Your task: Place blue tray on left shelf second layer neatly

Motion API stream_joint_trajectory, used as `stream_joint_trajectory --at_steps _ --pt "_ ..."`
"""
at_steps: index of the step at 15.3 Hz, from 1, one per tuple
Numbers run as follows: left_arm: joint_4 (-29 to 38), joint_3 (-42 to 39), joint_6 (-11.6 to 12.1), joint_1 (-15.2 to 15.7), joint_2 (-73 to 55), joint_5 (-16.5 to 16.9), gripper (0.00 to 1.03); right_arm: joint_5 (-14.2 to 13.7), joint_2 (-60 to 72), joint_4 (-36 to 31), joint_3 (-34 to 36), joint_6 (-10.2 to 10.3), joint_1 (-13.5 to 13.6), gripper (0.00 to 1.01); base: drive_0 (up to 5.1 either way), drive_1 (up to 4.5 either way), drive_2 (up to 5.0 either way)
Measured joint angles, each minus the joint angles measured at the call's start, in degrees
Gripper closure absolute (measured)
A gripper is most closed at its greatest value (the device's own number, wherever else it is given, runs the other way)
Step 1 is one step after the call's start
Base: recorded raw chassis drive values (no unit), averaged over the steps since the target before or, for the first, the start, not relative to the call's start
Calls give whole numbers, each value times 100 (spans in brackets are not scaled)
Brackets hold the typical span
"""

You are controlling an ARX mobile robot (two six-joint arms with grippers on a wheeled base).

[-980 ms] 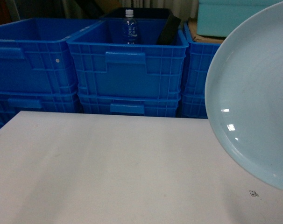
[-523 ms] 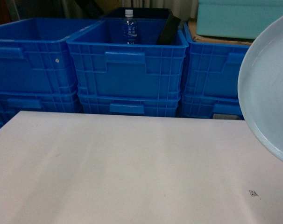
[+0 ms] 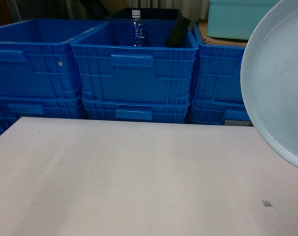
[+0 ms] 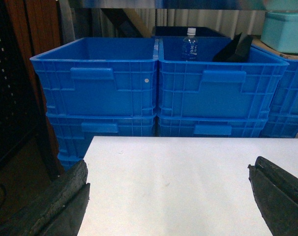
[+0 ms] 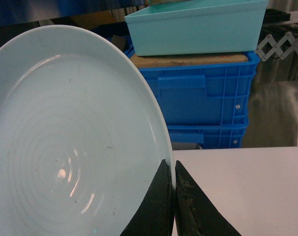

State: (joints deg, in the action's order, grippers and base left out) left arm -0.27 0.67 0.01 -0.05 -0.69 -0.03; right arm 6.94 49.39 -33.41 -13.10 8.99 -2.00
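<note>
The white bench (image 3: 129,177) stood before stacked deep-blue ribbed plastic crates (image 3: 134,73); part of a steel shelf was in view. The pale sky-blue glossy round tray (image 5: 65,142) hung tilted above the bench's right edge, its rim clamped by the right pincer (image 5: 174,196). The left pincer (image 4: 168,196) stood released. Advisable: level the tray before approaching the shelf.

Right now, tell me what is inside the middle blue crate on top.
Inside the middle blue crate a clear water bottle stands upright beside a black slanted object. The crate wall hides the bottle's lower part and the floor.
</note>
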Motion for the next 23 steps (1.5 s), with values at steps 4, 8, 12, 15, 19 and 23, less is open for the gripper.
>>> stream_joint_trajectory --at_steps 4,8,12,15,19,23 --pt "0 0 2 0 0 0 5 0 -2 0 0 2 0 99 0 0 0" --pt "7 0 0 0 0 0 5 0 -2 7 0 4 0 99 0 0 0" --pt "0 0 0 0 0 -13 5 28 0 4 0 11 7 99 457 -249 -249" --pt "-7 0 0 0 0 -7 5 28 0 11 0 20 7 99 456 -254 -254" --pt "0 0 0 0 0 0 5 26 0 9 0 20 7 99 456 -254 -254" --pt "4 0 0 2 0 -7 5 31 2 15 0 20 7 99 456 -254 -254"
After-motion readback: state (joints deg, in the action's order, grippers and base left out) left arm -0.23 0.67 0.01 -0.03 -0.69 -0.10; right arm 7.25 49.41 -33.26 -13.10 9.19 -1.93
